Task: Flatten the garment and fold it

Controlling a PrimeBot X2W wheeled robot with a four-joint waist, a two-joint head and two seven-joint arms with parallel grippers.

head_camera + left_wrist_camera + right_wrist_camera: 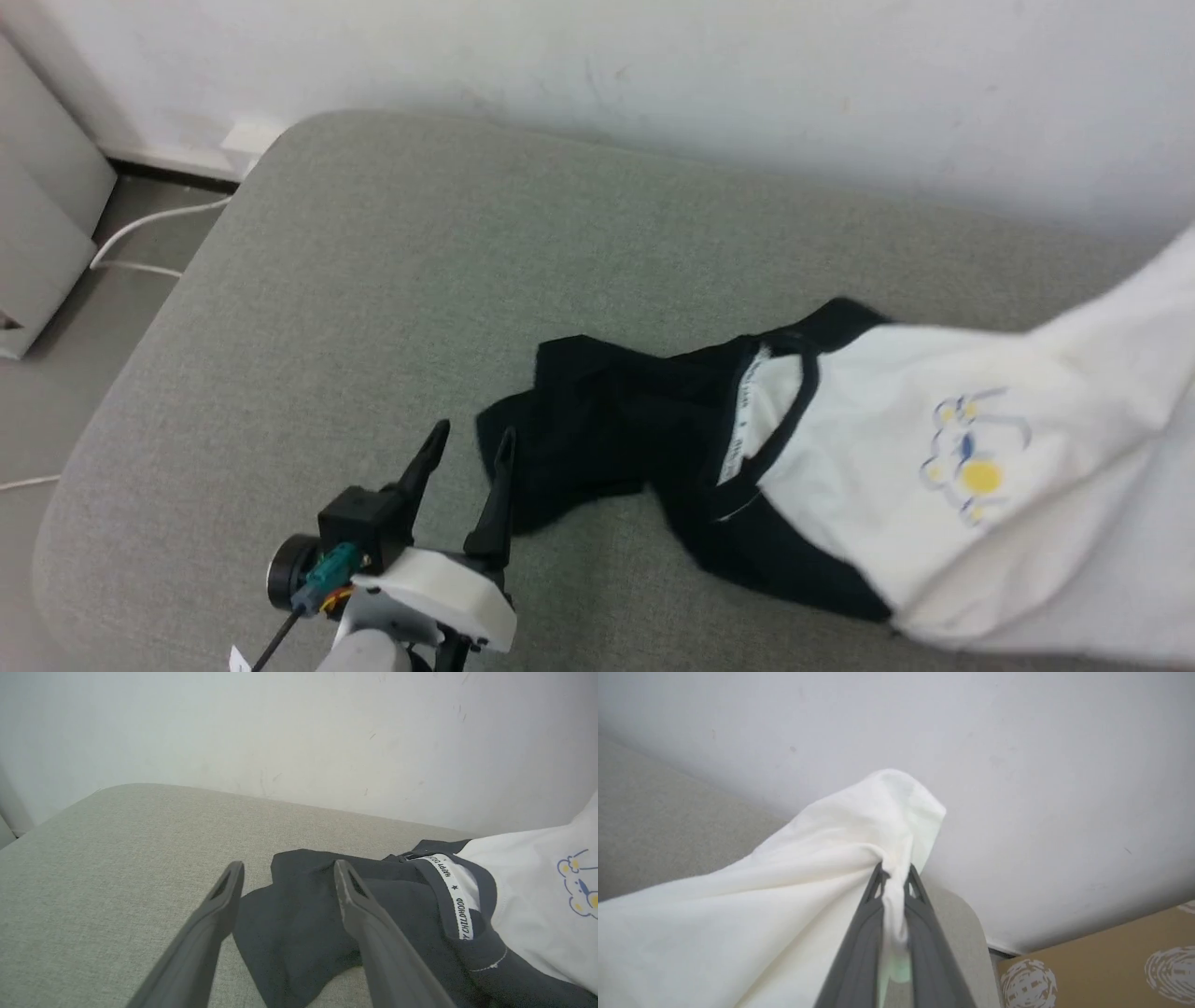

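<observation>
**Shirt half raised, one sleeve bunched on the cushion**

The garment (934, 485) lies across the right part of the grey cushion (373, 280). Its cream body rises toward the right edge of the head view, where the cloth is lifted. The black collar (784, 420) faces left, and a black sleeve (579, 411) lies crumpled in a heap beside it.

We judge the cloth soft, light and limp. It will sag and drag rather than keep a shape, and a firm pinch should hold it without harm.

The right gripper (894, 870) is clamped on a gathered bunch of the cream fabric; we cannot tell which edge that is. The left gripper (472, 432) hovers with its fingers spread wide and holds nothing, one finger over the border of the crumpled sleeve.

For flattening, we think its best hold is the sleeve's edge or the shoulder, so both arms can draw the shirt taut. Behind the cushion stands a pale wall (653, 56).
</observation>
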